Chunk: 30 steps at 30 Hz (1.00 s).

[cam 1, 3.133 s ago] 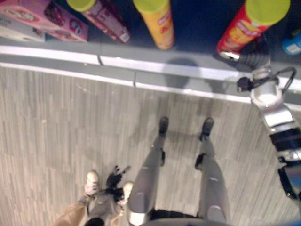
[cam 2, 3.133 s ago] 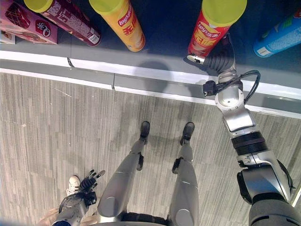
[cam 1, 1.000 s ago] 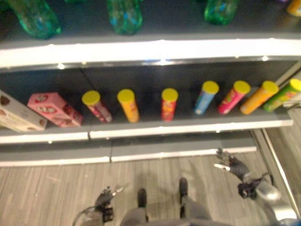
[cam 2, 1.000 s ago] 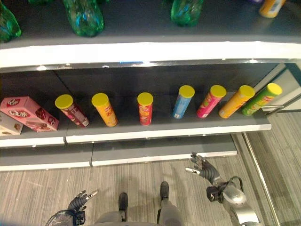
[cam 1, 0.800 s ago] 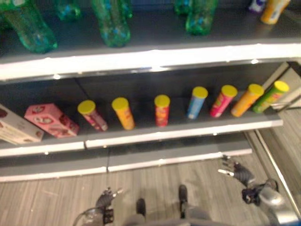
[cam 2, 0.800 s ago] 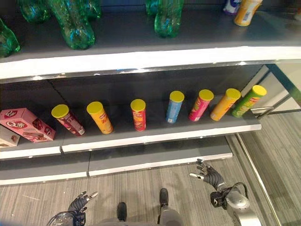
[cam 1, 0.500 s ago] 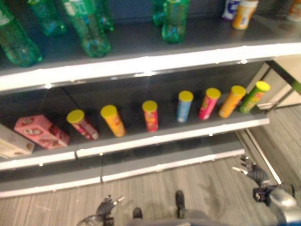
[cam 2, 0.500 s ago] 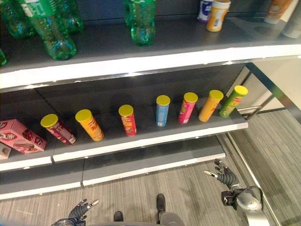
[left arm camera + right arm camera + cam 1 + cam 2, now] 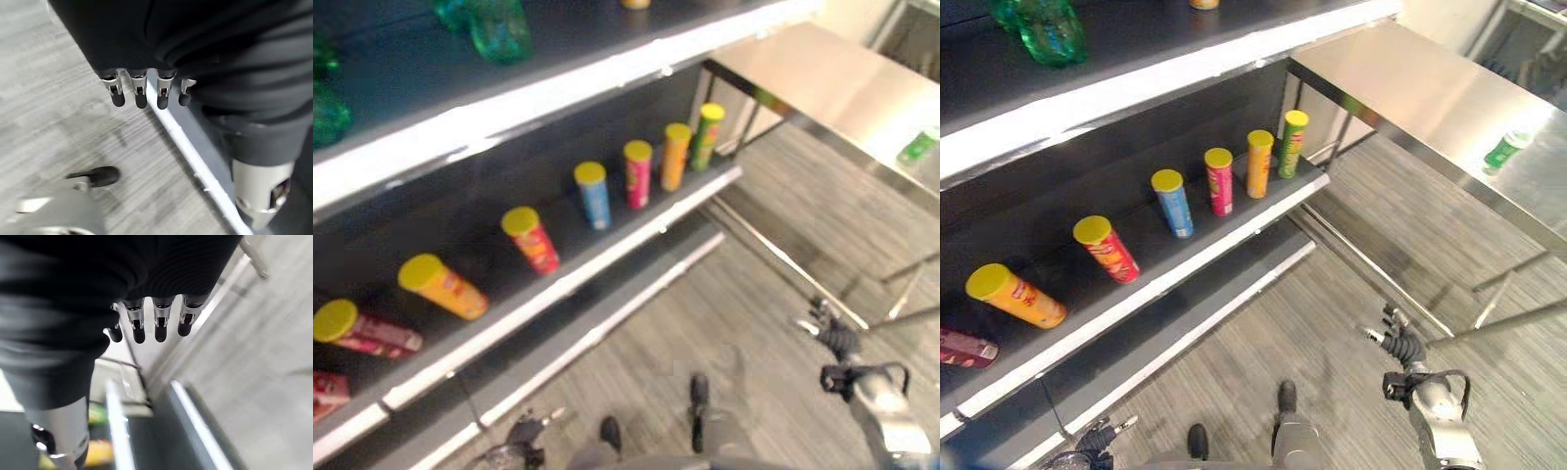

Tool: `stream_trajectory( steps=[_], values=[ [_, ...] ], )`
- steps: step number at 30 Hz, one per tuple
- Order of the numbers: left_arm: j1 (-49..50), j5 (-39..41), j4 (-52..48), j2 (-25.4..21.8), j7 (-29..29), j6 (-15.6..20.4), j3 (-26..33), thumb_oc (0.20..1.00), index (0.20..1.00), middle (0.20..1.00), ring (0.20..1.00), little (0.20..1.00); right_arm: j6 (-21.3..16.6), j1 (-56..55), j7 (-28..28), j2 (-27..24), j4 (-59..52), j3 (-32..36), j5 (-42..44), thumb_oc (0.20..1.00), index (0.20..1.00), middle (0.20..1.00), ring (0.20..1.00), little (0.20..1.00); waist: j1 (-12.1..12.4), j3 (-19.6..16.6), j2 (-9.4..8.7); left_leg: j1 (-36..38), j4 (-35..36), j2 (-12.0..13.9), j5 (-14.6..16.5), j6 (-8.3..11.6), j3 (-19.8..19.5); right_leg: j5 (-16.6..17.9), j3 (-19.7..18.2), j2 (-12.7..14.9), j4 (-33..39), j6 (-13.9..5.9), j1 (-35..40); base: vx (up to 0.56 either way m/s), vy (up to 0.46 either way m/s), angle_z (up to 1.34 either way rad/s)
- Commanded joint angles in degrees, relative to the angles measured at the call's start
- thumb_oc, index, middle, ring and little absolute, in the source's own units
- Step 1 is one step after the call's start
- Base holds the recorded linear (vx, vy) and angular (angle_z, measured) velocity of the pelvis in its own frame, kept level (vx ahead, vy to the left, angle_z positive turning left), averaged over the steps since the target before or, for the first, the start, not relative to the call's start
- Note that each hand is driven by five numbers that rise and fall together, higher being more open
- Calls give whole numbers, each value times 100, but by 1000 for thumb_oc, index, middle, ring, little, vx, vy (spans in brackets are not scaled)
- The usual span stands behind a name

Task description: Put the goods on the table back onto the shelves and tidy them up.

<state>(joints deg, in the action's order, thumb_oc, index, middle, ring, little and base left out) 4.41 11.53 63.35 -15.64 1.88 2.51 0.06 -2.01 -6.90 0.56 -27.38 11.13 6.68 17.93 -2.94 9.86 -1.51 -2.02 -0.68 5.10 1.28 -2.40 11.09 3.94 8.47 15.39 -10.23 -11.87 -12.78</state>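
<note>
A green can stands on the steel table (image 9: pixel 1410 88) at the right, beside the shelf unit. On the lower shelf (image 9: pixel 1185 269) a row of yellow-lidded chip cans stands, from a yellow can (image 9: pixel 1013 294) and a red can (image 9: pixel 1107 250) to a green can (image 9: pixel 1288 144) at the end nearest the table. My right hand (image 9: pixel 1398 343) hangs low over the floor, open and empty, its fingers (image 9: pixel 156 328) straight. My left hand (image 9: pixel 1097 438) hangs at the lower left, open, with its fingers (image 9: pixel 139 93) straight and nothing in them.
Green drink bottles (image 9: pixel 1043 24) stand on the upper shelf. The table's thin steel legs (image 9: pixel 1494 294) come down to the grey wood-pattern floor (image 9: pixel 1332 294) between the shelf base and my right hand.
The camera has swung up and to the right, bringing the steel table and its green can into view. My right hand, earlier at the red can, hangs low and empty.
</note>
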Motion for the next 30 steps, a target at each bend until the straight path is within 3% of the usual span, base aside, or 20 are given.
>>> stream_trajectory(
  steps=[1,3,6,9,10,11,12,13,14,16,17,19,20,21,22,23,25,26,28,30],
  values=[
    [169,-190,-203,-277,65,67,220,1000,1000,1000,1000,1000,-603,552,-304,-342,-709,426,-165,1000,1000,1000,1000,1000,236,-92,-97,-327,-191,220,259,482,-342,545,178,709,226,16,391,-47,-239,-74],
    [165,-150,-383,-360,92,77,257,1000,1000,1000,1000,1000,-684,770,-545,-551,-995,616,-366,1000,1000,1000,1000,1000,360,-200,-247,-401,-310,419,270,620,-117,1222,442,1186,388,-229,571,-49,-393,-70],
    [134,-17,-511,-419,138,90,338,1000,1000,1000,1000,1000,-676,939,-646,-800,-1221,697,-417,1000,1000,1000,1000,1000,452,-254,-331,-335,-323,653,347,796,34,1347,714,1234,583,-313,627,21,-306,-58],
    [109,148,-710,-472,95,119,352,1000,1000,1000,1000,1000,-634,1070,-672,-1099,-1352,764,-377,1000,1000,1000,1000,1000,543,-341,-482,-301,-279,979,207,1109,292,1014,1083,1004,1050,-313,781,68,-523,-84],
    [133,251,-838,-462,51,124,349,1000,1000,1000,1000,1000,-604,1077,-618,-1341,-1481,834,-323,1000,1000,1000,1000,1000,561,-334,-451,-210,-151,1329,-76,1292,363,451,1163,732,938,-313,753,159,-632,-73],
    [144,335,-901,-451,59,148,341,1000,1000,1000,1000,1000,-634,1087,-620,-1479,-1517,903,-224,1000,1000,1000,1000,1000,525,-341,-383,-126,-74,1553,-272,1396,400,182,1260,556,887,-262,802,210,-649,-40],
    [149,371,-969,-442,26,133,297,1000,1000,1000,1000,1000,-669,1093,-608,-1535,-1570,932,-168,1000,1000,1000,1000,1000,499,-332,-337,-139,-97,1697,-489,1413,380,10,1260,367,890,-147,846,186,-460,-9],
    [100,391,-1027,-429,25,142,249,1000,1000,1000,1000,1000,-704,1114,-623,-1679,-1559,954,-157,1000,1000,1000,1000,1000,474,-290,-231,-194,-189,1888,-927,1458,253,-127,1259,94,939,-20,922,169,-530,-1],
    [94,360,-1165,-398,-56,154,143,1000,1000,1000,1000,1000,-722,1116,-690,-1878,-1588,1053,-179,1000,1000,1000,1000,1000,411,-239,-184,-293,-477,1915,-1099,1307,315,-294,1238,-179,1097,167,1067,111,-399,3],
    [94,360,-1167,-396,-55,153,142,1000,1000,1000,1000,1000,-722,1115,-690,-1880,-1589,1055,-179,1000,1000,1000,1000,1000,404,-234,-175,-304,-496,1925,-1090,1310,298,-292,1250,-189,1105,170,1079,54,-248,19],
    [139,225,-1099,-357,-112,180,69,1000,1000,1000,1000,1000,-787,1284,-772,-1903,-1504,1027,-48,1000,1000,1000,1000,1000,473,-161,-229,-497,-998,1481,-768,1133,27,-328,1200,-327,1332,280,1189,88,-358,30],
    [212,126,-1014,-275,-168,183,-2,1000,1000,1000,1000,1000,-759,1400,-763,-1968,-1466,981,-74,1000,1000,1000,1000,1000,573,-127,-340,-867,-1223,522,100,914,-487,-360,1119,-355,1388,328,1279,138,-321,20],
    [249,97,-968,-220,-196,181,-64,1000,1000,1000,1000,1000,-782,1479,-783,-1931,-1426,976,11,1000,1000,1000,1000,1000,618,-147,-336,-920,-1059,144,182,832,-591,-356,1113,-402,1381,329,1287,234,-175,7],
    [364,-20,-904,-142,-255,149,-140,1000,1000,1000,1000,1000,-801,1622,-861,-1857,-1304,831,-40,1000,1000,1000,1000,1000,807,-185,-210,-1007,-672,-499,145,676,-837,-373,1026,-597,1373,336,1303,182,-114,0],
    [362,-21,-904,-140,-254,148,-138,1000,1000,1000,1000,1000,-802,1629,-862,-1859,-1301,827,-41,1000,1000,1000,1000,1000,797,-195,-215,-1018,-651,-511,115,668,-840,-361,1032,-587,1375,333,1286,226,-104,-17],
    [420,-103,-803,-90,-228,116,-225,1000,1000,1000,1000,1000,-811,1870,-975,-1731,-1159,639,-29,1000,1000,1000,1000,1000,936,-224,-117,-1158,-384,-880,-60,595,-1101,-356,956,-780,1396,346,1278,95,-50,-28],
    [419,-105,-800,-86,-227,118,-212,1000,1000,1000,1000,1000,-817,1897,-981,-1734,-1140,614,-30,1000,1000,1000,1000,1000,926,-229,-123,-1147,-351,-885,-75,593,-1099,-358,952,-775,1397,343,1272,96,-38,-84],
    [484,-127,-616,-24,-222,44,-201,1000,1000,1000,1000,1000,-724,2145,-1022,-1631,-1023,332,-114,1000,1000,1000,1000,1000,1001,-271,-23,-1037,-59,-943,-162,512,-1162,-425,872,-947,1349,379,1251,154,-13,-58],
    [444,-165,-419,-6,-152,13,-199,1000,1000,1000,1000,1000,-709,2174,-1017,-1429,-1034,270,-70,1000,1000,1000,1000,1000,960,-330,13,-826,72,-917,-237,399,-1186,-549,796,-1042,1245,440,1269,227,52,-24],
    [370,-239,-254,-21,-43,6,-75,1000,1000,1000,1000,1000,-677,2070,-1007,-1274,-1124,267,-262,1000,1000,1000,1000,1000,885,-432,-53,-565,333,-846,-317,420,-1069,-709,749,-1011,1054,479,1329,264,96,-27]
  ],
)
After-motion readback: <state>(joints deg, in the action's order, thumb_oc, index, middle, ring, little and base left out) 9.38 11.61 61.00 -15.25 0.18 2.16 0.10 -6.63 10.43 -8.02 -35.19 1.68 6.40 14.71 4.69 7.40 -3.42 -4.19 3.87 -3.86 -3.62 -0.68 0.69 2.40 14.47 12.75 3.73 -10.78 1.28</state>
